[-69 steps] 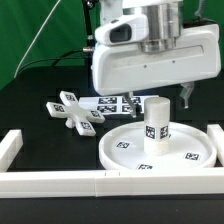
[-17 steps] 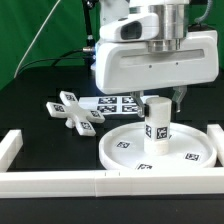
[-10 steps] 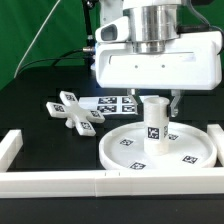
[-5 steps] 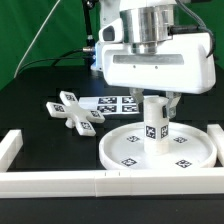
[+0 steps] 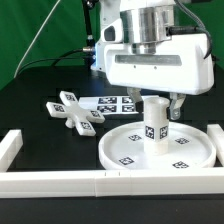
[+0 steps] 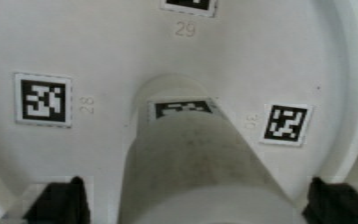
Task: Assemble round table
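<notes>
Currently the leg is seen upright at the centre of the round disc, which is laid flat on the tabletop. The claw is spread wide over the leg top, with one finger at each side. In the wrist view no contact is made out and nothing is gripped. The cross-shaped base is laid loose beside the disc, toward the exterior view's left, not touching it. The marker board is seen just behind the disc.
</notes>
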Tool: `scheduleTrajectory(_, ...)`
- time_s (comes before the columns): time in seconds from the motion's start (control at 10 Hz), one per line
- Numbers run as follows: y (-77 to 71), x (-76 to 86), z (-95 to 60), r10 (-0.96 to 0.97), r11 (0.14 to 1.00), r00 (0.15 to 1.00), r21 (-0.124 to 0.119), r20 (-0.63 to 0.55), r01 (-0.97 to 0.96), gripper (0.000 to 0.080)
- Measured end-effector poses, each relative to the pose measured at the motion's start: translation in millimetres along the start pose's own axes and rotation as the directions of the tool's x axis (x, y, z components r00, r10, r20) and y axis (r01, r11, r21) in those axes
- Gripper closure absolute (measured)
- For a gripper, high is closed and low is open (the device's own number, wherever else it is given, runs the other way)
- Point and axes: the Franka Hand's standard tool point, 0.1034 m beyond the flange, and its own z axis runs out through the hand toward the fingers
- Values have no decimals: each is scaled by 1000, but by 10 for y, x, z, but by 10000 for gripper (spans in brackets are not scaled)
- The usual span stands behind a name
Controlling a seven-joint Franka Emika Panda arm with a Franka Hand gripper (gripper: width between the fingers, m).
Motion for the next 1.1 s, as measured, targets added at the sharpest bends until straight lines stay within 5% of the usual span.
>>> scheduleTrajectory(0.2,34,52,-262,-75,997,997,-4,32,75,157)
scheduleTrajectory(0.4,10,109,-387,-60,998,998,17,27,60,150)
scheduleTrajectory(1.1,24,86,-346,-65,998,997,11,32,65,150)
